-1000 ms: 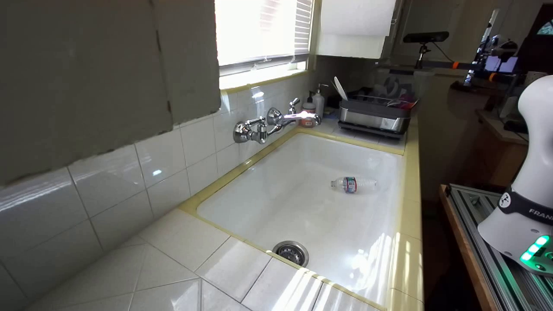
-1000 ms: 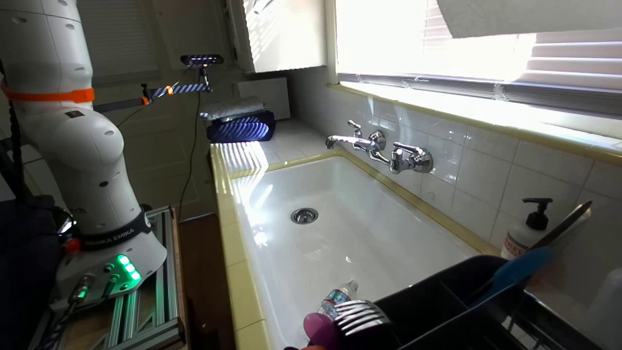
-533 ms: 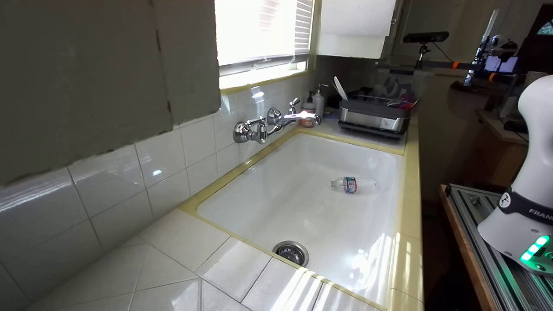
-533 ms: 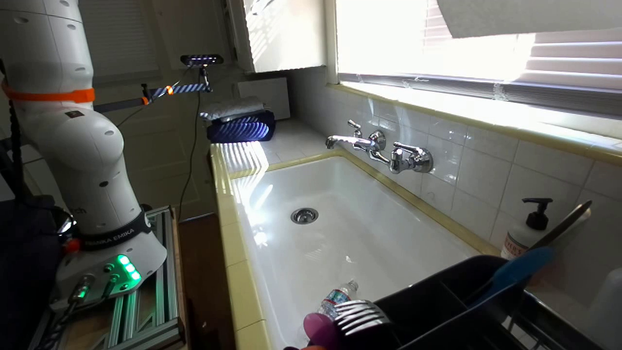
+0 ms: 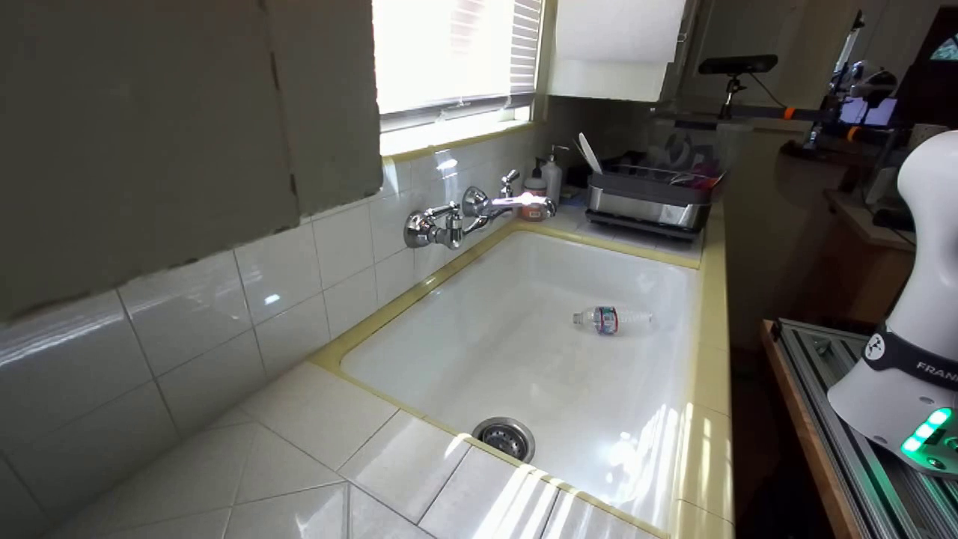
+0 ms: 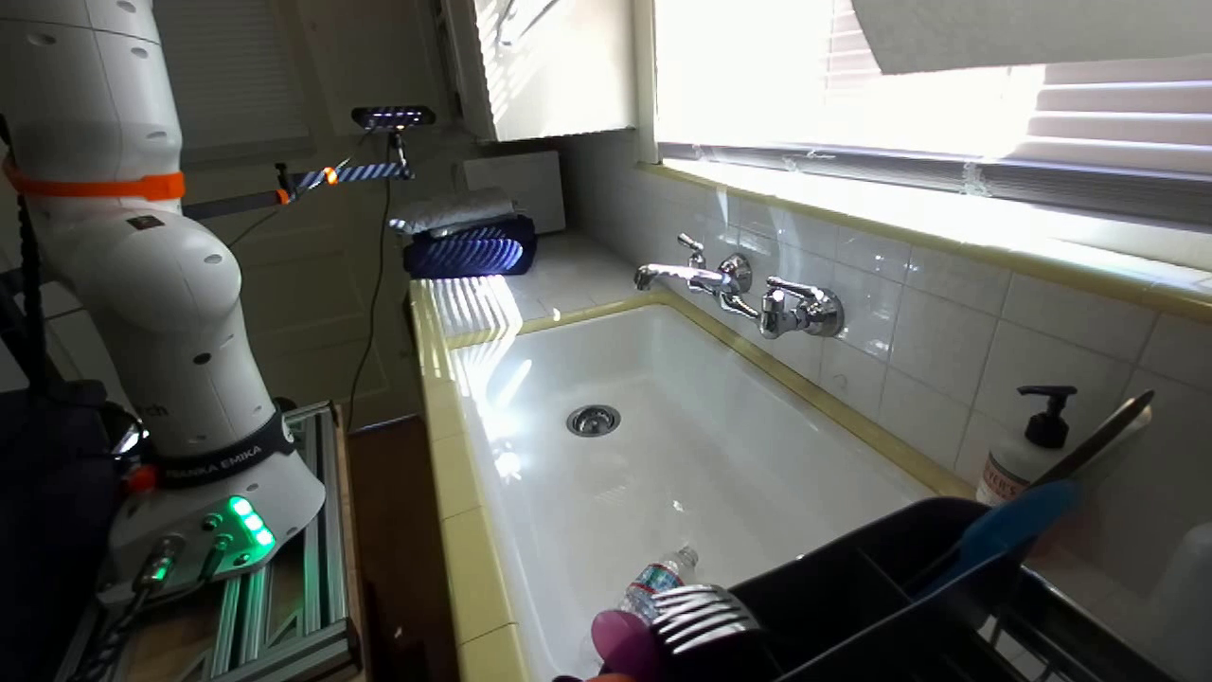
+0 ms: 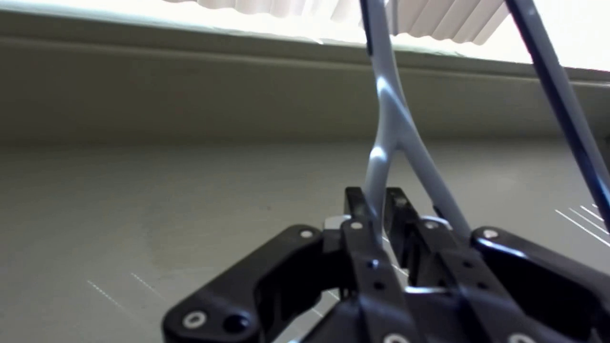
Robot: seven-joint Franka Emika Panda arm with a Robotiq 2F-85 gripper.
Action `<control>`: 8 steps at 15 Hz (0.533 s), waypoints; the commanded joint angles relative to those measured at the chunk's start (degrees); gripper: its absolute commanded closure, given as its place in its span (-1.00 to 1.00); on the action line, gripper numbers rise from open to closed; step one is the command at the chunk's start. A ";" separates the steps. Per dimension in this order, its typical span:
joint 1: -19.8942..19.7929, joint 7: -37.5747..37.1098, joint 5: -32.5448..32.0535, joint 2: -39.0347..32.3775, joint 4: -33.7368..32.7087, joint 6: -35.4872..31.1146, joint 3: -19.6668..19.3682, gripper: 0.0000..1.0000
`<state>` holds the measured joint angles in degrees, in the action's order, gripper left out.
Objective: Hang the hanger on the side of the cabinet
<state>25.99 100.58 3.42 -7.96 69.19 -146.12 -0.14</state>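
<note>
Two pale rods of the hanger (image 7: 391,123) show in the wrist view: a near-upright one, forking downward, its left branch gripped between the jaws, and a straight one slanting from the top edge to the right edge. Both run out of frame, so the overall long axis cannot be told. The jaws hide the branches' lower parts.

In wrist view, hanger (image 7: 391,114) was cut off at top and right, partly hidden behind gripper (image 7: 375,194); arm (image 6: 175,275) was cropped in both exterior views; bottle label (image 5: 607,320) was unreadable.
</note>
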 commanded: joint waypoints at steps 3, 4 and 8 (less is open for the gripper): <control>0.13 -0.15 -2.13 0.56 -0.18 2.30 -0.47 -0.26; 0.21 -0.62 -2.69 0.84 0.17 2.32 -0.61 -0.43; 0.47 -3.72 -6.34 1.97 1.57 2.57 -1.45 -0.98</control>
<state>25.99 99.83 0.69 -7.73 69.21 -145.83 -0.66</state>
